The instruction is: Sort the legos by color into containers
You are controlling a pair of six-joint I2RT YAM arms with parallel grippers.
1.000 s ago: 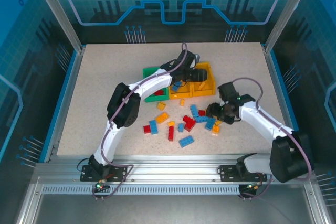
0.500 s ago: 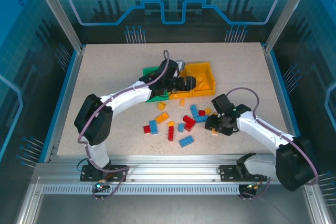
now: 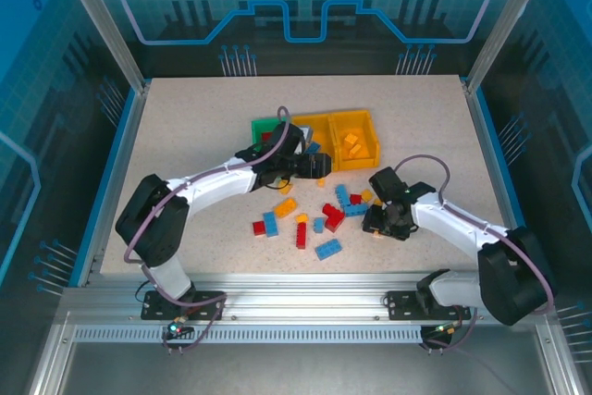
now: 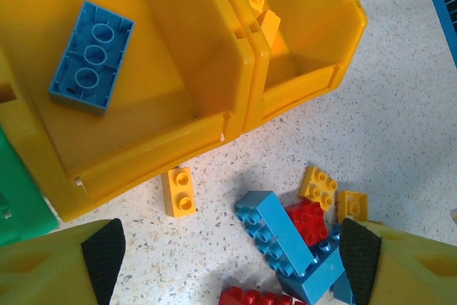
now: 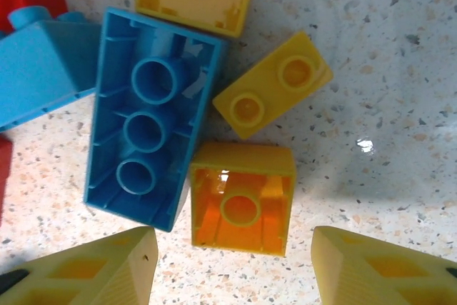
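The right gripper hangs low over the loose legos on the near side of the row of containers. Its jaws are part-way apart and straddle an upturned orange-yellow brick, not touching it as far as I can see. A hollow blue brick lies hard against that brick. The left gripper hovers just off the containers' near wall, jaws wide and empty. A sorted blue piece lies in the middle bin. These bricks look light, rigid and slick, so I'd pinch the orange-yellow one squarely across two flat side walls, low down. An off-centre squeeze could flick it away or drag its blue neighbour.
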